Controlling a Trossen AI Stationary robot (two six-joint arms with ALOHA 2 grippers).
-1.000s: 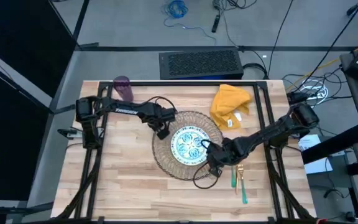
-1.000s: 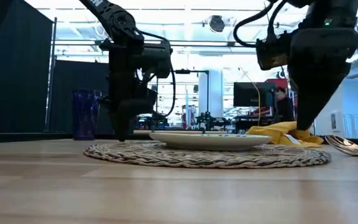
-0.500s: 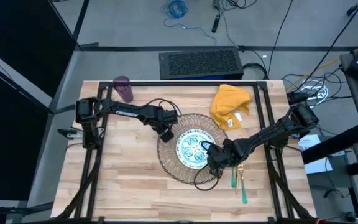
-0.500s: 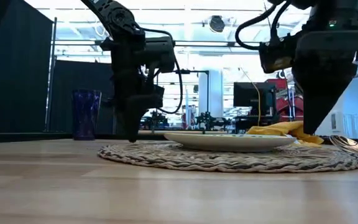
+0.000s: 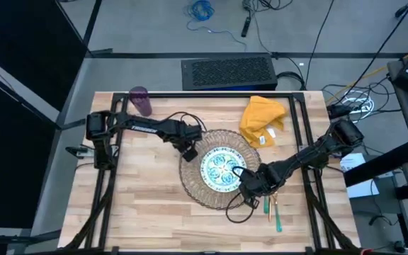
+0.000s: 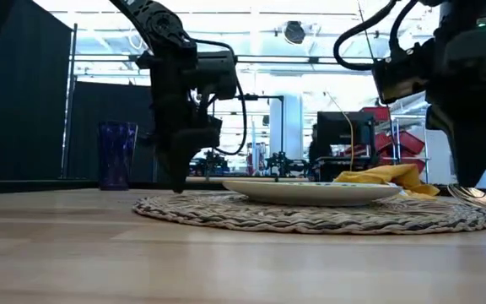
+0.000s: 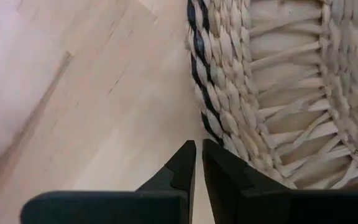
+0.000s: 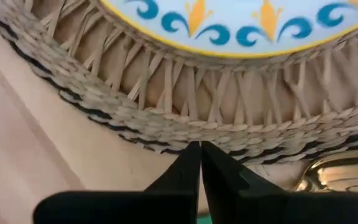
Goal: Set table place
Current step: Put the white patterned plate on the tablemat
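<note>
From above, the table (image 5: 147,205) carried the woven mat (image 5: 195,190) near its middle, with the teal-patterned plate (image 5: 222,168) resting on it. The left gripper (image 5: 188,153) sat at the mat's ten o'clock edge, the right gripper (image 5: 249,185) at its four o'clock edge. The yellow napkin (image 5: 263,120) lay crumpled at one o'clock from the mat, close against its rim. The purple cup (image 5: 141,100) stood upright near the table's eleven o'clock corner. The fork and spoon (image 5: 270,205) lay side by side just beyond the right gripper, at the mat's four o'clock.

At table height, the mat (image 6: 310,214) lay flat with the plate (image 6: 310,191) on top. The left gripper (image 6: 175,181) reached down to the mat's edge at nine o'clock of the plate, and the cup (image 6: 116,155) stood behind it. The napkin (image 6: 386,179) showed behind the plate, the spoon's bowl (image 6: 471,196) at three o'clock. The right arm (image 6: 475,76) came down beside it.

In the left wrist view, the left gripper (image 7: 198,149) had its fingers nearly pressed together, a thin slit between them, tips on bare wood just beside the mat's black-banded rim (image 7: 204,106).

In the right wrist view, the right gripper (image 8: 200,149) had its fingers pressed together, tips at the mat's outer rim (image 8: 135,127), pinching nothing that could be seen; the plate (image 8: 241,25) lay beyond and a gold piece of cutlery (image 8: 340,171) showed beside the fingers
</note>
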